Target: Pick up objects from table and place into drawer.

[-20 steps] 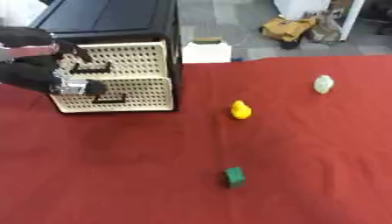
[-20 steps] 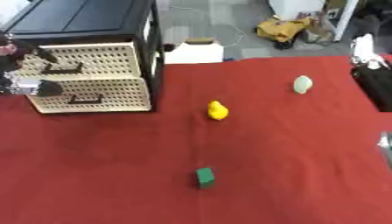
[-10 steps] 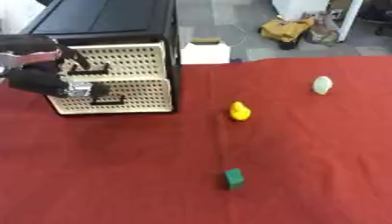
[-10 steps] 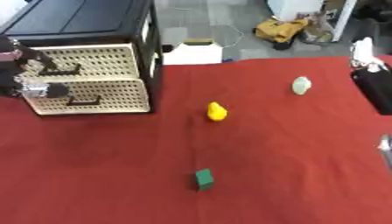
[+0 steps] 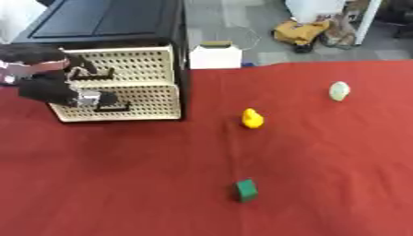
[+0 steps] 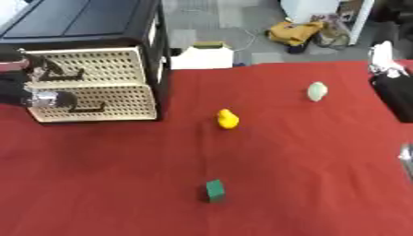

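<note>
Left hand (image 5: pixel 56 90) sitting at the left edge of the frame, against the front of the beige perforated drawer unit (image 5: pixel 133 85). Fingers appearing apart by the dark handle (image 5: pixel 109 109) of the upper drawer, though blur is preventing confirmation of a true hook on it. Right hand barely showing: only a pale sliver (image 6: pixel 406 159) at the right edge of the right eye view, state not determinable.

Both drawers looking closed or nearly so; nothing yet inside as far as visible.

Risks, as judged:
- Slipping off the small handle during a pull, leaving the drawer shut.
- Dragging the whole light unit forward across the red tablecloth (image 5: pixel 322 184) instead of sliding the drawer, since nothing is bracing the black cabinet (image 5: pixel 105 23).
- Bunching the cloth under the unit.

Task objects lying well apart on the cloth:
- Yellow duck (image 5: pixel 252 118), centre of frame, standing upright, long axis vertical; facing not determinable.
- Green block (image 5: pixel 246 190), lower centre, long axis running roughly toward the top of the frame, slightly tilted.
- Pale egg-shaped object (image 5: pixel 339 91), upper right, long axis pointing up-frame.
</note>
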### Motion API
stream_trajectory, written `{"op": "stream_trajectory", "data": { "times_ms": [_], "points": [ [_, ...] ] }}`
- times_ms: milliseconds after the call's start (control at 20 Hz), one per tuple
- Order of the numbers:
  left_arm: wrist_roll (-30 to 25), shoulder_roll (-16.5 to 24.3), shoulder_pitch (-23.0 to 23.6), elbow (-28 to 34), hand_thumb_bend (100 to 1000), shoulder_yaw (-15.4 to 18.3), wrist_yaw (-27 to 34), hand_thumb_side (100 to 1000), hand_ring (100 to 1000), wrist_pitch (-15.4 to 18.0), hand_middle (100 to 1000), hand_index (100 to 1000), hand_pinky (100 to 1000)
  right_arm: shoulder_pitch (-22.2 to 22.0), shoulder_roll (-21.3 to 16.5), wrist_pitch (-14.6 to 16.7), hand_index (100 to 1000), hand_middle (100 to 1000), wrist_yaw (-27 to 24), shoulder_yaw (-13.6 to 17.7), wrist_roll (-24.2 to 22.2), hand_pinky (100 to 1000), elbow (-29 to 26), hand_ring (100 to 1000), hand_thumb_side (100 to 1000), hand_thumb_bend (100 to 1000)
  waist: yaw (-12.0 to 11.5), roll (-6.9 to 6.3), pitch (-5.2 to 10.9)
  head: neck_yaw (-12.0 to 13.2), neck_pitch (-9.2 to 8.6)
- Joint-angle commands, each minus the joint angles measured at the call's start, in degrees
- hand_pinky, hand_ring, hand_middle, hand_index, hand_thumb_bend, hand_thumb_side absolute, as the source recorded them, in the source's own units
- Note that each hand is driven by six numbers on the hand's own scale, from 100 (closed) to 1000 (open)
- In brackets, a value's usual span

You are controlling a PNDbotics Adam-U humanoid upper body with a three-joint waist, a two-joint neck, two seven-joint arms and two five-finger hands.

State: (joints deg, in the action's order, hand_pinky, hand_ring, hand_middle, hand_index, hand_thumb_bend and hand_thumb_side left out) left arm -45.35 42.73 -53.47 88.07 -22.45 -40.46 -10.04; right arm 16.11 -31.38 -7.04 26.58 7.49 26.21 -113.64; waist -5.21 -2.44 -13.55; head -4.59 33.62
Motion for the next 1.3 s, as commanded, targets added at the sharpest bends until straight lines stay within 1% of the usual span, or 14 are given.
{"op": "stream_trajectory", "data": {
  "times_ms": [50, 800, 1300],
  "points": [
    [0.12, 0.73, -1.3, -0.51, 616, 0.33, -0.76, 1000, 100, 0.36, 100, 936, 100, 0.73, -0.86, 0.13, 794, 569, -0.05, 0.29, -0.18, 663, -0.95, 688, 644, 183, 0.07, 0.13, 0.71, 0.26, -0.73],
    [1.0, -0.66, -1.78, -4.13, 613, 0.34, -4.45, 1000, 100, 0.8, 100, 959, 100, 0.99, -0.74, 0.2, 794, 567, -0.1, 0.25, -0.38, 663, -0.95, 688, 642, 185, 0.47, 0.02, 0.26, 0.41, -1.57],
    [1.08, -1.4, -1.79, -6.4, 612, 0.18, -5.56, 1000, 100, 0.99, 100, 939, 100, 1.05, -0.56, 0.19, 795, 566, -0.12, 0.3, -0.42, 664, -0.95, 689, 640, 187, 0.66, 0.08, -0.01, 0.55, -2.06]
  ]
}}
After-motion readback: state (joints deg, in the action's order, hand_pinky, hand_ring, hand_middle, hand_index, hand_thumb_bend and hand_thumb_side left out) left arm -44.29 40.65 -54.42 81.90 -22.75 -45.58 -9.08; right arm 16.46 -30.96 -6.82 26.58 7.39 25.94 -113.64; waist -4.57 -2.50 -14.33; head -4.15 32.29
